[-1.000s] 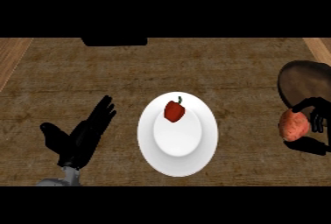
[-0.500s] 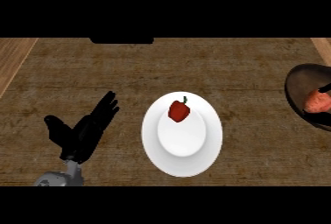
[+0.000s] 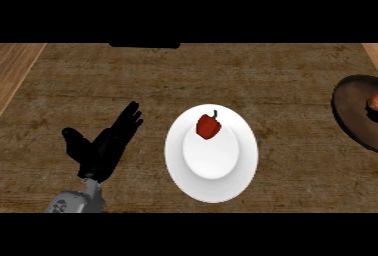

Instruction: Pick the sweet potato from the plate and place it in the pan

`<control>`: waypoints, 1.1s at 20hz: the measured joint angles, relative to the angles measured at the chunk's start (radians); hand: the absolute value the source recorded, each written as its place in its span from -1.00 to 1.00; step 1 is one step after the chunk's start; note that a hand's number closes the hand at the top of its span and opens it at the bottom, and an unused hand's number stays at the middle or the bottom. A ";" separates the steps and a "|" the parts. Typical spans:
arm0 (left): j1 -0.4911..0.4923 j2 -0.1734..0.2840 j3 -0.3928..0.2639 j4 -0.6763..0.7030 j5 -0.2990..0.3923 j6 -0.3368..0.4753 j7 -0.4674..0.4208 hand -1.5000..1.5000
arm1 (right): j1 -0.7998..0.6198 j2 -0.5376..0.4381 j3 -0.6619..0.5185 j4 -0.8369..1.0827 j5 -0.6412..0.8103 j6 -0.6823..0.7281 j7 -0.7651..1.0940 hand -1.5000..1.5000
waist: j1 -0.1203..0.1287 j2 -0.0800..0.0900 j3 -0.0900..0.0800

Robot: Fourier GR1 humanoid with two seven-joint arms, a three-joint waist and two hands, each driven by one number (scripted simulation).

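A white plate (image 3: 214, 185) lies in the middle of the counter with a red bell pepper (image 3: 208, 126) on its upper part. At the right edge sits a dark round pan (image 3: 351, 117), cut off by the frame. A small orange piece, the sweet potato (image 3: 373, 103), shows inside the pan right at the edge. Whether it rests on the pan or is held cannot be seen. My left hand (image 3: 103, 147) stays open left of the plate, fingers straight and pointing up, touching nothing. My right hand does not show.
A dark object (image 3: 145, 45) sits at the counter's far edge. A lighter wooden strip (image 3: 18, 70) runs along the far left, and another shows at the top right corner.
The right hand carried the sweet potato from beside the pan to over it and has left the view at the right. The pan now sits further right in the picture. The left hand has barely moved.
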 measured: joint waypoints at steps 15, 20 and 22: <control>-0.015 -0.008 -0.017 -0.006 -0.009 -0.020 0.002 0.00 | -0.131 -0.042 -0.006 0.368 0.063 0.151 -0.017 -1.00 | 0.042 0.018 0.005; -0.016 -0.004 -0.001 0.000 -0.006 -0.018 0.001 0.00 | -0.161 -0.033 -0.113 0.354 -0.047 0.269 -0.102 -1.00 | 0.025 0.015 0.007; -0.002 0.006 0.008 -0.004 0.001 -0.027 -0.005 0.00 | -0.159 -0.044 -0.157 0.359 -0.092 0.331 -0.127 -1.00 | 0.023 0.014 0.007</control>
